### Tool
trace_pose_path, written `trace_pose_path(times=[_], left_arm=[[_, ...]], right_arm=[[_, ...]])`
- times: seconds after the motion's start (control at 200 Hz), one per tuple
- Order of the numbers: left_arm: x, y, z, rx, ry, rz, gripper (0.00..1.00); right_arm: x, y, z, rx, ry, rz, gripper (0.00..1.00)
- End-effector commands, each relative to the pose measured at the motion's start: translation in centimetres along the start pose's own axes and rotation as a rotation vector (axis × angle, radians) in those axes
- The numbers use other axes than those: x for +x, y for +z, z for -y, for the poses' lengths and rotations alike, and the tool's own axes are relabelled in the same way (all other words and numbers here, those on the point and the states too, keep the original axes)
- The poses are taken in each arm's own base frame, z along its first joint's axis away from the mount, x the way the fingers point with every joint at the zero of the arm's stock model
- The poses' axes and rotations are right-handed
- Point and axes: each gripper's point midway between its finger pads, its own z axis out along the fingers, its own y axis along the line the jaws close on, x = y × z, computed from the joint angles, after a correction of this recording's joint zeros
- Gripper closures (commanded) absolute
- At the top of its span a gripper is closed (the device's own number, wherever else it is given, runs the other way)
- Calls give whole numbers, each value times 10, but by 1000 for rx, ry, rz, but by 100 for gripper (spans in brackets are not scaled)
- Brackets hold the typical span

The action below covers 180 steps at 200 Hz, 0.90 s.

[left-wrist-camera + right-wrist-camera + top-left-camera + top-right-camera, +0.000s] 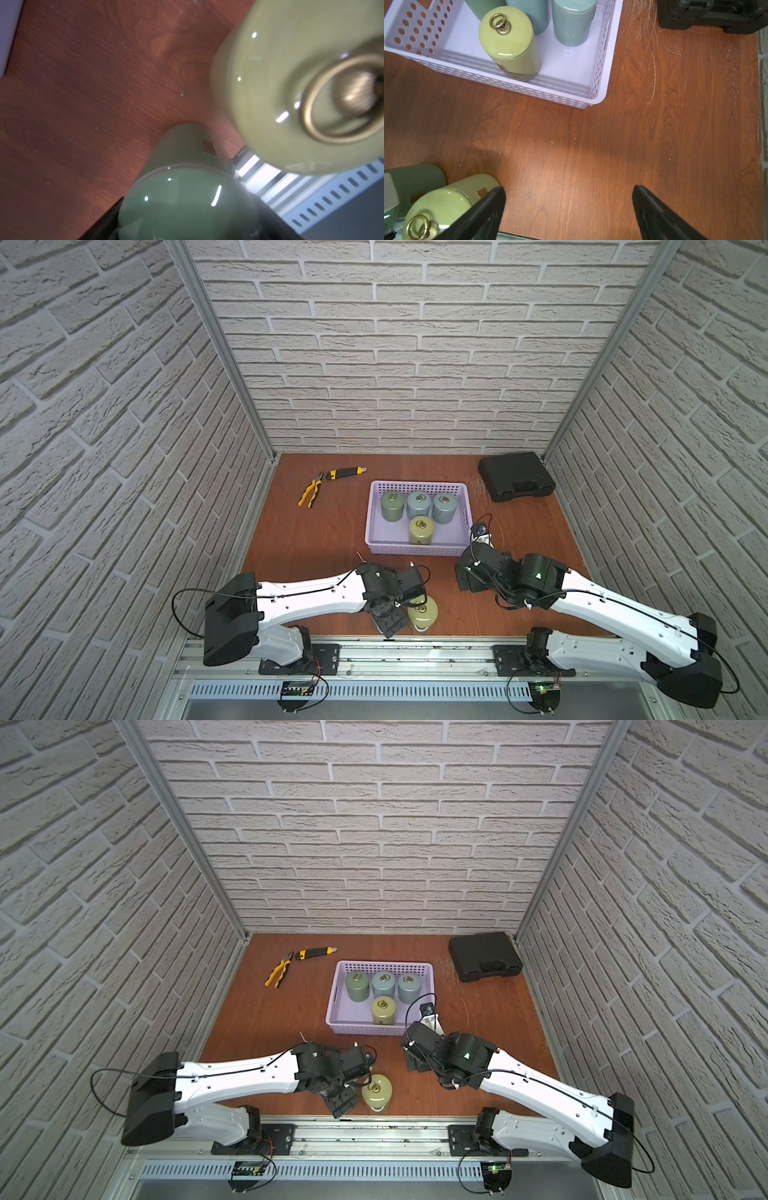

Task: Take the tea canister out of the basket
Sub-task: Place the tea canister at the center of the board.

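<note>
The lavender basket (376,531) sits mid-table and holds several tea canisters: a green one (392,506), two blue-grey ones (418,504) and a yellow-green one (422,529). Near the table's front edge a second yellow-green canister (422,612) stands outside the basket. Right beside it, the left wrist view shows a dark green canister (187,203) upright on the wood. My left gripper (187,224) is shut on it, a black jaw against each side. From above, the left gripper (388,624) hides that canister. My right gripper (569,199) hangs open over bare wood, just in front of the basket's near right corner.
Yellow-handled pliers (311,489) and a utility knife (345,473) lie at the back left. A black hard case (515,477) sits at the back right. An aluminium rail (415,651) runs along the front edge, close to the two outside canisters. Brick walls enclose three sides.
</note>
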Motion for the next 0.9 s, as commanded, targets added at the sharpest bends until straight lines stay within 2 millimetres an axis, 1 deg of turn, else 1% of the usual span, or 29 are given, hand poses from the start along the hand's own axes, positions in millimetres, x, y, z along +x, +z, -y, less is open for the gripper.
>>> trace_pose_path(times=[0.0,0.1,0.24,0.335,0.605,0.715,0.895], left_arm=[[-2,2,-1,-12,7,11,44],[-1,2,-1,-13,3,11,35],[-1,1,-3,-17,-17,29,13],[1,0,-3,-19,-30,31,2],[0,-6,-7,-33,-53,43,2],[-2,-14,-9,-35,-68,70,2],[-7,-27,-12,-35,-98,117,2]], right_arm=[[-12,-4,0,4,22,34,0],[-14,-4,0,4,20,34,0],[-14,-3,-2,2,16,31,0],[-14,-3,-2,1,15,30,0],[-16,-3,-4,-8,4,34,0],[-19,-3,-7,-23,-15,40,0],[-26,-1,-19,-71,-54,39,0]])
